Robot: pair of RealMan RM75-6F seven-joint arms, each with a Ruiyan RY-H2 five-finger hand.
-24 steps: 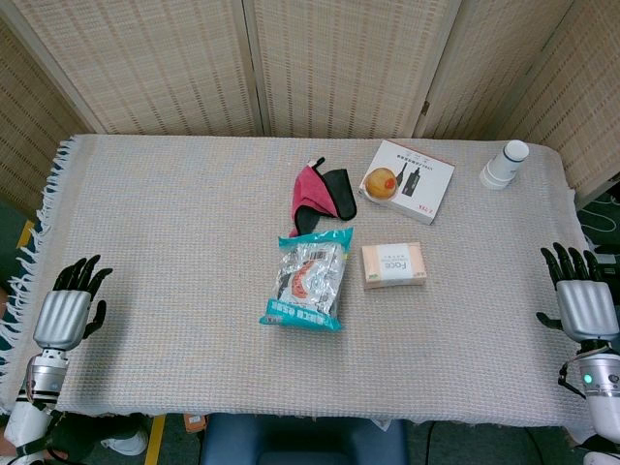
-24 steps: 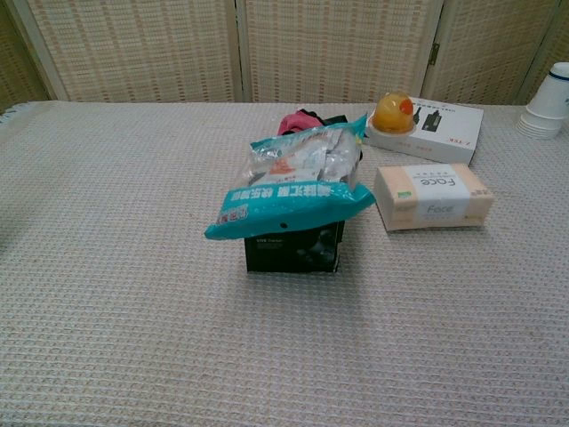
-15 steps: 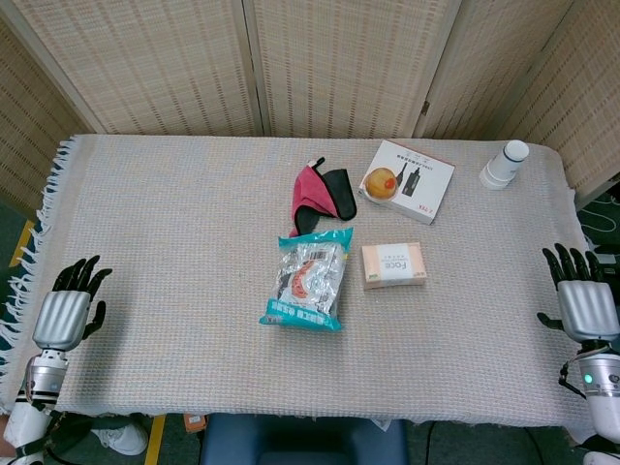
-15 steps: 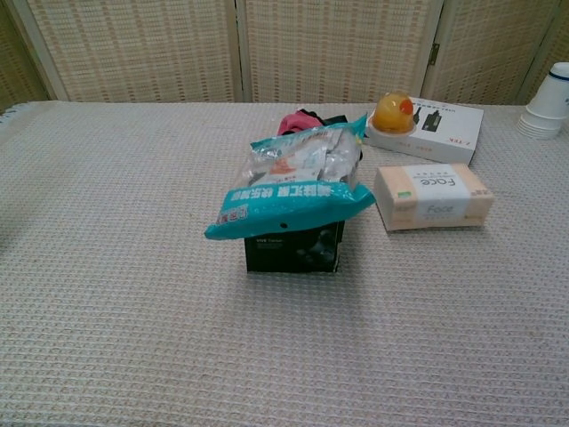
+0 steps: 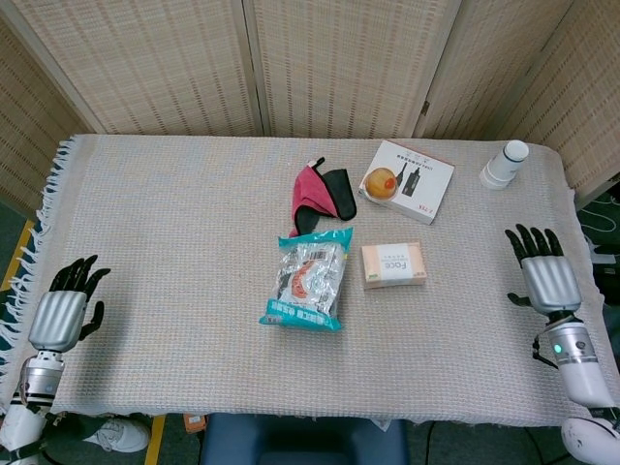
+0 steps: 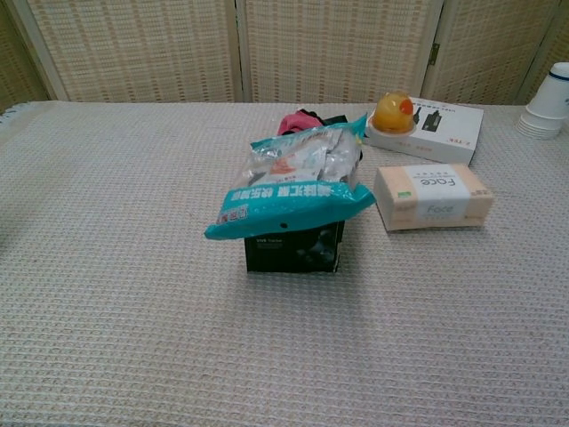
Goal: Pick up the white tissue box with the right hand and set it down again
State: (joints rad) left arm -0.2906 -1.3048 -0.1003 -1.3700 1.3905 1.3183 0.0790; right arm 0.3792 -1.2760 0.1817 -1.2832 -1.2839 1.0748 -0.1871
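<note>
- Right hand (image 5: 544,275): fingers spread, holds nothing.
- Tissue box (image 5: 393,265) lies well to its left, apart (flat on cloth).
- Left hand (image 5: 63,308): spread too.

A teal snack bag (image 6: 293,182) rests atop a black box (image 6: 293,249); the tissue box (image 6: 433,197) lies just beside it.

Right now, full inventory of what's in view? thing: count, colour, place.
tissue box: 1, pale cream, mid-table, right of the snack bag
snack bag: 1, teal and silver, centre, on top of a black box
cloth: 1, red and black, behind the bag
flat box: 1, white, far right, with an orange jelly cup on it
paper cups: stack, white, far right corner
left hand: 1, open, left table edge
right hand: 1, open, right table edge
</note>
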